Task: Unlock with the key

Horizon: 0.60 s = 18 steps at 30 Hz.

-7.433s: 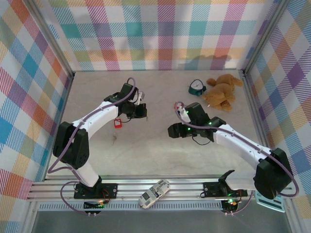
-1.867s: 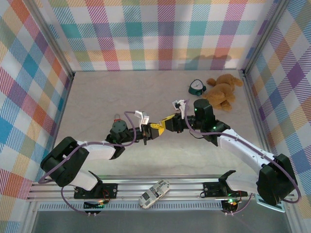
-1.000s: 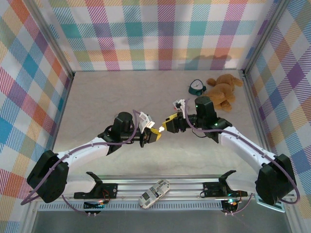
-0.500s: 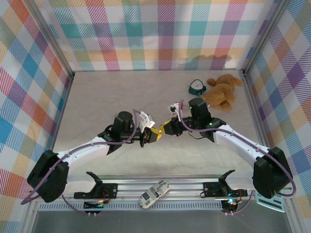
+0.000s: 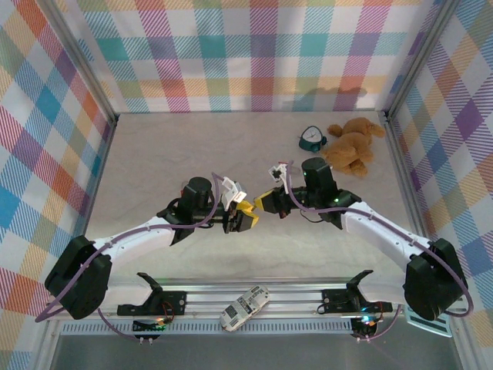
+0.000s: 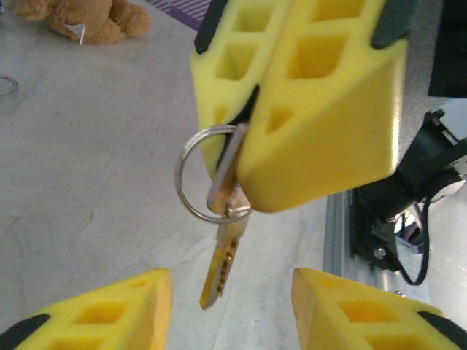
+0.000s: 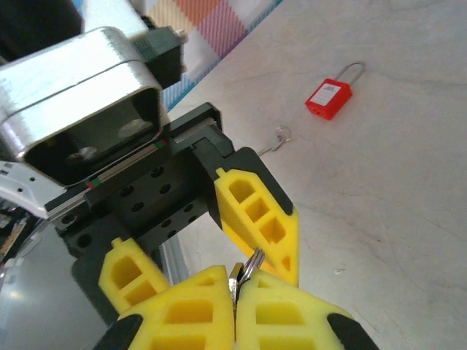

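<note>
A brass key [image 6: 222, 262] on a steel ring [image 6: 191, 175] hangs blade-down above the table. My right gripper [image 6: 244, 149] is shut on the key's head, and the blade points down between the yellow fingers of my left gripper [image 6: 230, 284]. Those fingers stand open and apart from the key. In the right wrist view, the right gripper [image 7: 235, 283] pinches the key [image 7: 234, 275], with a left finger [image 7: 259, 219] just beyond it. Seen from above, both grippers meet at mid-table: left gripper [image 5: 246, 216], right gripper [image 5: 263, 203]. A red padlock [image 7: 332, 97] lies on the table.
A brown teddy bear [image 5: 350, 146] and a small teal object [image 5: 311, 139] lie at the back right. A white device [image 5: 245, 306] rests on the front rail. A second key on a small ring [image 7: 282, 134] lies on the table near the padlock.
The right gripper has closed on the key's head and the left gripper has opened, letting go of the key. The arms have both moved and risen.
</note>
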{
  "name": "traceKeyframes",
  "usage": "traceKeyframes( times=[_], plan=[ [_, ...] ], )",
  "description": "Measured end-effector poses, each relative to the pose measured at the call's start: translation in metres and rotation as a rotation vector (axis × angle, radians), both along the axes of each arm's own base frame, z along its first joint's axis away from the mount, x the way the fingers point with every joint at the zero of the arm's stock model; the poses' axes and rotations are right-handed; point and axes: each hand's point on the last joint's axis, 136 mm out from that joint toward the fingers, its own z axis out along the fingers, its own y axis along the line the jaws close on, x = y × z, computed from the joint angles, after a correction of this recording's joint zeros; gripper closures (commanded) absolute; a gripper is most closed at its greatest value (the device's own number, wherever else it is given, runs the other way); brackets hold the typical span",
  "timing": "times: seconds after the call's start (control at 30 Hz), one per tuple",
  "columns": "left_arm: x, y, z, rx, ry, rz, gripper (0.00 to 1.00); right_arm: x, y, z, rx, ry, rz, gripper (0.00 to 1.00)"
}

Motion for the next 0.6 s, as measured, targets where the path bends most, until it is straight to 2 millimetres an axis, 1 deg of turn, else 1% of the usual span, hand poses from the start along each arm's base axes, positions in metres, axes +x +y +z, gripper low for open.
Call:
traceKeyframes(
  times=[0.03,0.07,0.23,0.33,0.4,0.43,0.5,0.6],
  plan=[
    [0.002,0.001,0.002,0.0,-0.006,0.014,0.12,0.003,-0.001,-0.001,-0.008,-0.006,-0.017,0.98],
    [0.004,0.002,0.004,0.0,-0.018,0.029,0.01,0.006,-0.003,-0.001,-0.019,-0.015,-0.039,0.98],
    [0.012,0.014,0.022,-0.022,-0.084,0.127,0.0,0.019,-0.012,-0.005,-0.067,-0.046,-0.131,0.98],
    [0.023,0.031,0.034,-0.03,-0.138,0.26,0.0,0.026,-0.018,-0.003,-0.084,-0.07,-0.179,0.98],
    [0.037,0.048,0.042,-0.028,-0.143,0.401,0.0,0.028,-0.02,0.001,-0.087,-0.087,-0.202,0.98],
    [0.047,0.06,0.045,-0.016,-0.128,0.499,0.0,0.029,-0.022,0.002,-0.087,-0.094,-0.211,0.98],
    [0.067,0.086,0.05,0.029,-0.087,0.69,0.0,0.029,-0.024,0.006,-0.084,-0.106,-0.223,0.98],
    [0.097,0.13,0.064,0.07,-0.046,0.936,0.0,0.028,-0.026,0.015,-0.069,-0.124,-0.236,0.98]
  ],
)
